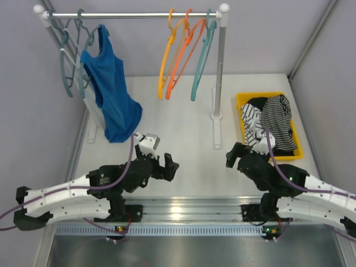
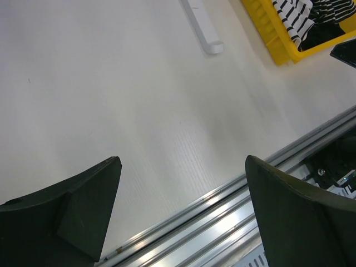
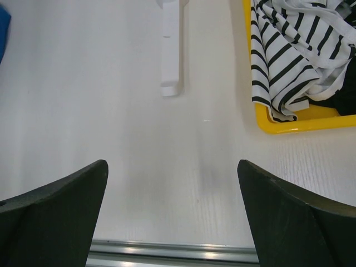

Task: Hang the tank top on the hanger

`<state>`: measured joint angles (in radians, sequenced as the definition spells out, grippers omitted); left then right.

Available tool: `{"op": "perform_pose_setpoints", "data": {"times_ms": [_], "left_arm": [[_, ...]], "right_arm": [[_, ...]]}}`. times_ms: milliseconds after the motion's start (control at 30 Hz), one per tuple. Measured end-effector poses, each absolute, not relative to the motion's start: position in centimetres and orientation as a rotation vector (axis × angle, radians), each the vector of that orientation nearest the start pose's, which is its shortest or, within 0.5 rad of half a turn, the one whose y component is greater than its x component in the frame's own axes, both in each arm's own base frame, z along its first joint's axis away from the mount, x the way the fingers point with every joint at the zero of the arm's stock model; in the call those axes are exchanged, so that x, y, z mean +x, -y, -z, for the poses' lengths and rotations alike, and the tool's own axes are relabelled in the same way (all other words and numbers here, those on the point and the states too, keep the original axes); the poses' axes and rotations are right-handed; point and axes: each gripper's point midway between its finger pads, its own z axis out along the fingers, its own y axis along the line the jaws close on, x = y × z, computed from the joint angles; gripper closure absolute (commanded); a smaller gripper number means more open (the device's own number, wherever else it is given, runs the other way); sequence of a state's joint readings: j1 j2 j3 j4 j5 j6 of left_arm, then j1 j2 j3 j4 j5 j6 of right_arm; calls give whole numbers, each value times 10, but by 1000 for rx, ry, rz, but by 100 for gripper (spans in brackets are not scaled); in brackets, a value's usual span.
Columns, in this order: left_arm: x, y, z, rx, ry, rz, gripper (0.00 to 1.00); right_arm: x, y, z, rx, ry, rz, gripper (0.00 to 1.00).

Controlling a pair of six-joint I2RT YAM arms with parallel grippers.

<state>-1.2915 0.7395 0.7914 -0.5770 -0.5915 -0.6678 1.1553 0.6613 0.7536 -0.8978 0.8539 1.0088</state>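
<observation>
**Wrong garment, wrong hanger: hazards ahead of the first grasp**

Nothing is held yet. The jaws of the left gripper [image 1: 170,167] and the right gripper [image 1: 233,154] are spread wide, and both are poised well above the table [image 1: 183,128], close to the arms' bases.

The tank top [image 3: 289,50] lies crumpled in the yellow bin [image 1: 240,100] at the right of the table. It sits on the bin's left side, with its folds inside the rim. It is pressed against the fine-striped garment [image 1: 278,119], and which of the two lies uppermost cannot be settled.

The hanger [image 1: 164,67] is hooked on the rail [image 1: 133,15], at the left end of a tight cluster, just beside the redder orange hanger [image 1: 183,58] and near a teal hanger [image 1: 201,61].

Several failures are judged likely:

- **Both garments lifted together.** This would be caused by a pinch placed where the fabrics touch.
- **Bin dragged.** The fabric against the bin's wall could catch as the top is pulled out.
- **Top dropped.** A shallow pinch on soft, bunched cloth could slip, and the crumpled state leaves the straps hard to locate.
- **Wrong hanger taken, or neighbours knocked off.** The hooks are crowded closely on the rail.
- **Top snagged on the rack post [image 1: 218,72].** The post stands between the bin and the hanger.
</observation>
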Motion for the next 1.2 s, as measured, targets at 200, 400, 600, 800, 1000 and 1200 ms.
{"op": "perform_pose_setpoints", "data": {"times_ms": [200, 400, 600, 800, 1000, 1200], "left_arm": [[143, 220, -211, 300, -2059, 593, 2], [142, 218, -210, 312, -2062, 581, 2], [141, 220, -209, 329, -2064, 588, 2], [139, 224, -210, 366, -2059, 601, 2], [137, 228, -206, 402, -2069, 598, 2], [134, 230, -205, 420, -2076, 616, 2]], "right_arm": [[176, -128, -196, 187, -2069, -272, 0], [199, -127, -217, 209, -2100, -211, 0], [237, -73, -205, 384, -2178, -61, 2], [273, -23, -217, 553, -2181, -24, 8], [313, -2, -208, 606, -2213, -6, 19], [337, 37, -173, 709, -2262, 21, 22]]}}
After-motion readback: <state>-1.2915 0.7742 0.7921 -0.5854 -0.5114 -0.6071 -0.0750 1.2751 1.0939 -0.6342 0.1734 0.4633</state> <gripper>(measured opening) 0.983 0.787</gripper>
